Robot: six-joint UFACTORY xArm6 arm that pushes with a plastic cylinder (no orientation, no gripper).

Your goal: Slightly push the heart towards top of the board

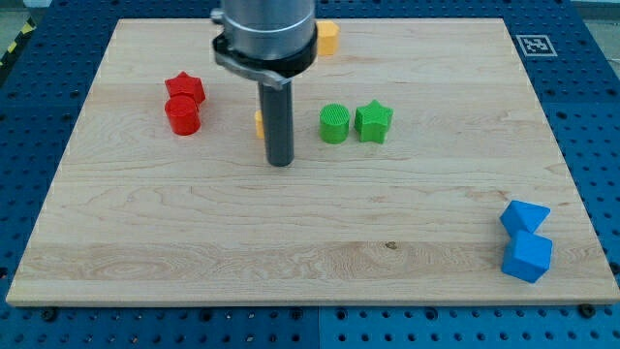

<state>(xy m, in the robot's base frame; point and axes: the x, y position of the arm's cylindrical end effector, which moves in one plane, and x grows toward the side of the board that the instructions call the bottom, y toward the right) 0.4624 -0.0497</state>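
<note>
Arm end point(265, 29), upper centre of frame: wide cylindrical housing, brushed silver-grey metal, cut off by top edge. Black ring-shaped collar around housing base. Straight dark grey rod below collar, smooth, uniform width, faint vertical highlight. My tip point(280, 164): flat, blunt end, same dark finish.

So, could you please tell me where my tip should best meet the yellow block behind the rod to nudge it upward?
Its bottom edge, coming from the view's bottom. Here my tip sits just below and right of the yellow block, which the rod mostly hides, so shift slightly left first, probably.
</note>
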